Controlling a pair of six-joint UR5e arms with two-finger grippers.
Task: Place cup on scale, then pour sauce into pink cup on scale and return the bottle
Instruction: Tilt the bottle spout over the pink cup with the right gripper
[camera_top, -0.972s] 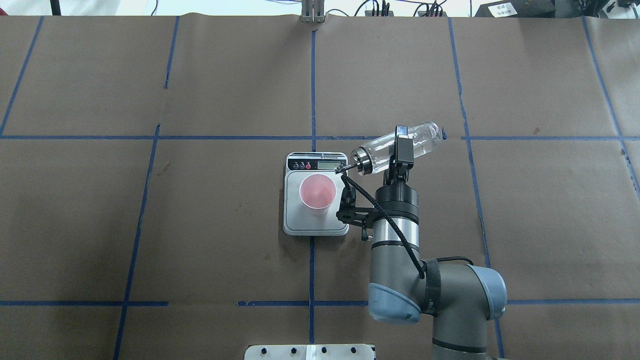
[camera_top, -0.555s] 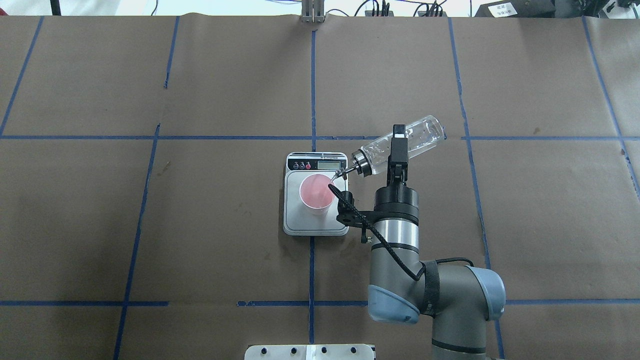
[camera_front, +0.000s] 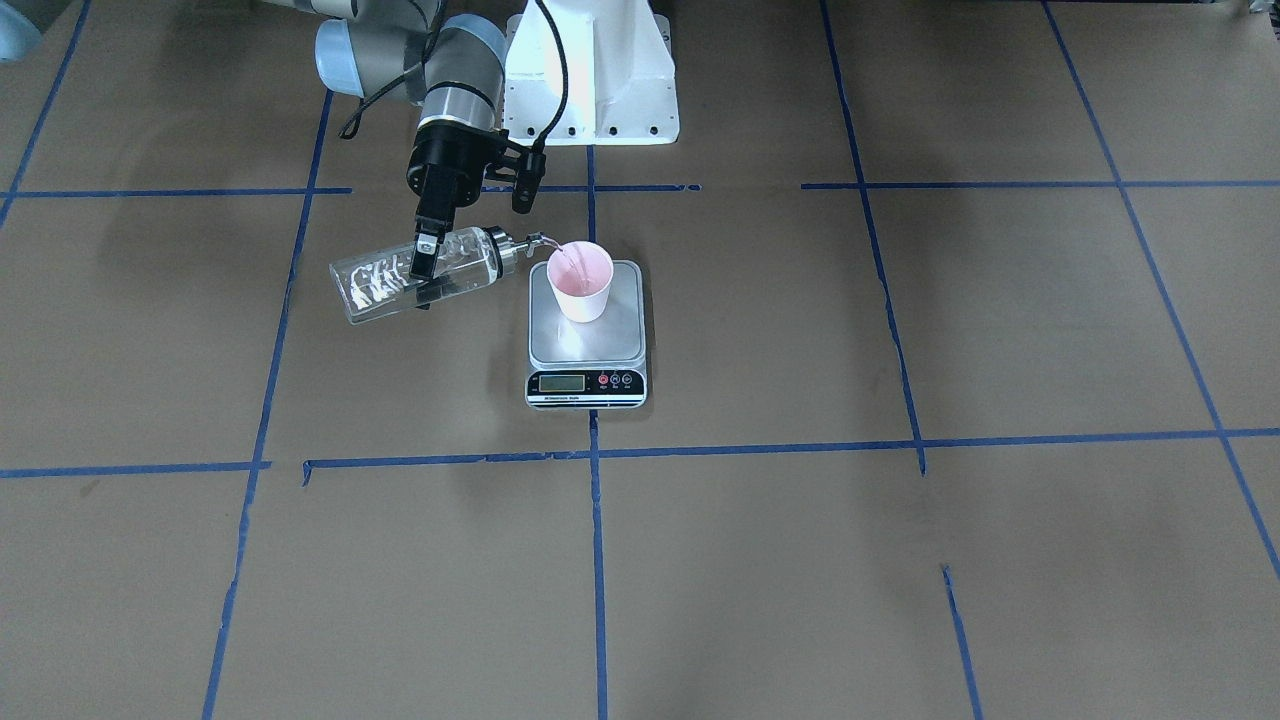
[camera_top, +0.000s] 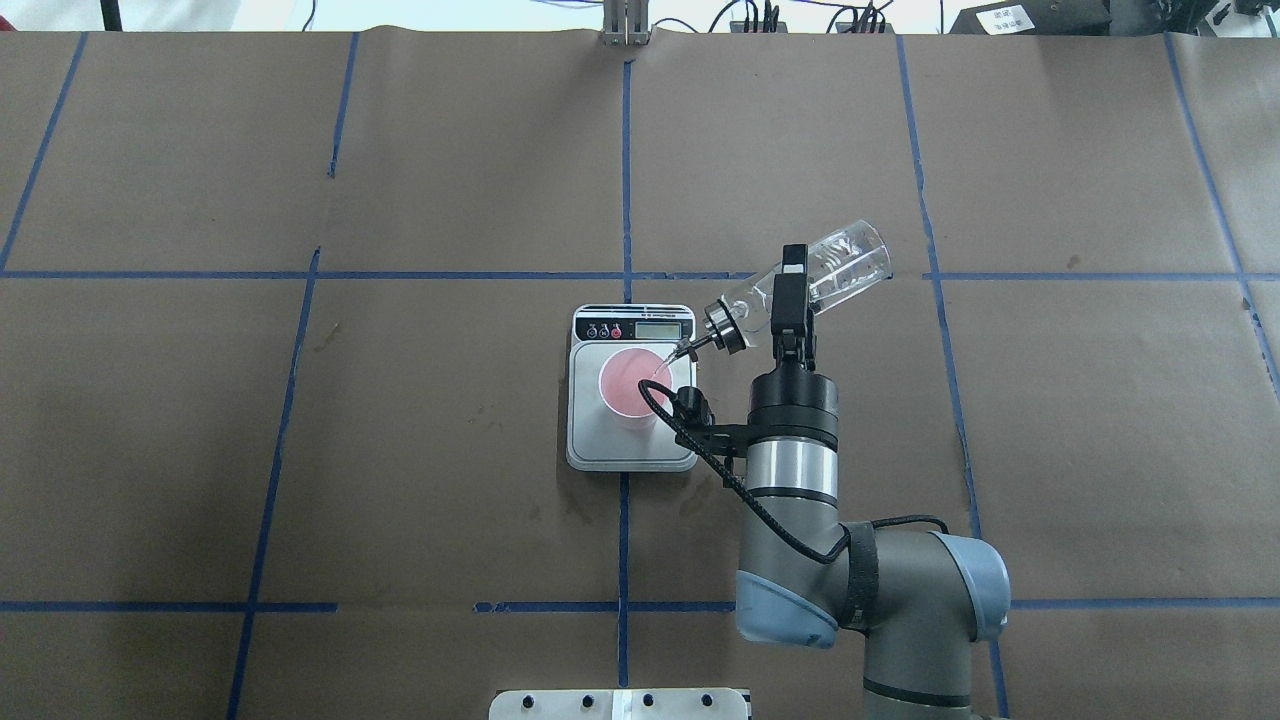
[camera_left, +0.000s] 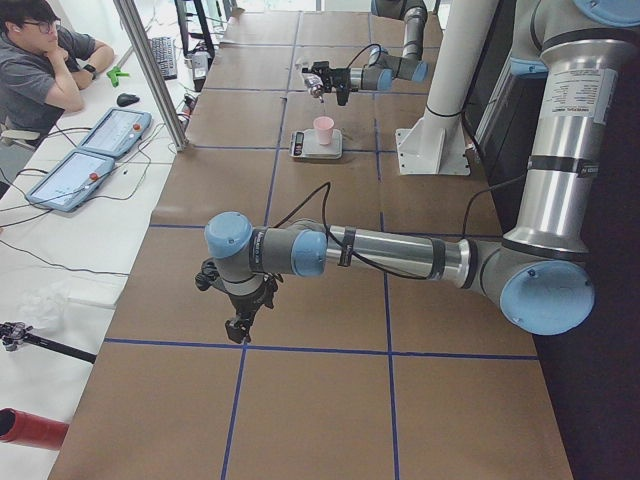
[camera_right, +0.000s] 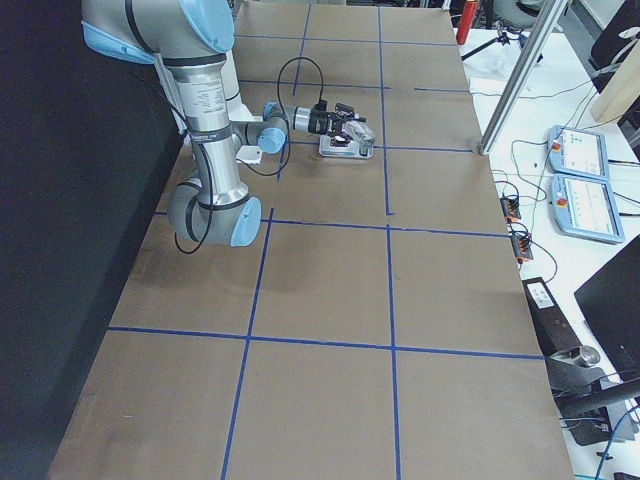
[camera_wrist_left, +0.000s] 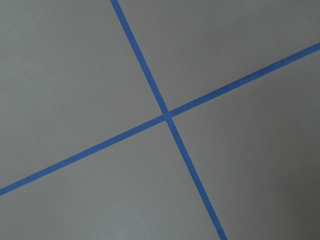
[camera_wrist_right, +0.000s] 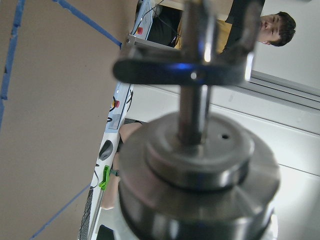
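Note:
The pink cup (camera_top: 634, 385) stands upright on the scale's steel platform (camera_top: 632, 450); it also shows in the front view (camera_front: 580, 283). My right gripper (camera_top: 792, 290) is shut on the clear glass bottle (camera_top: 835, 262), held tilted with its base up and away from the scale. The silver spout (camera_top: 690, 345) reaches over the cup's rim, and a thin stream of clear sauce (camera_front: 560, 256) falls into the cup. The right wrist view is filled by the blurred spout cap (camera_wrist_right: 200, 165). My left gripper (camera_left: 237, 325) hangs over bare table far from the scale; I cannot tell if it is open.
The robot's white base (camera_front: 590, 90) stands behind the scale. Blue tape lines cross the brown table (camera_top: 300, 450). An operator (camera_left: 40, 60) sits beyond the table's far side beside two tablets (camera_left: 100, 130).
The right gripper has tipped the bottle more steeply, its base rising. The spout has moved from beside the cup to over its rim, and sauce now runs into the cup.

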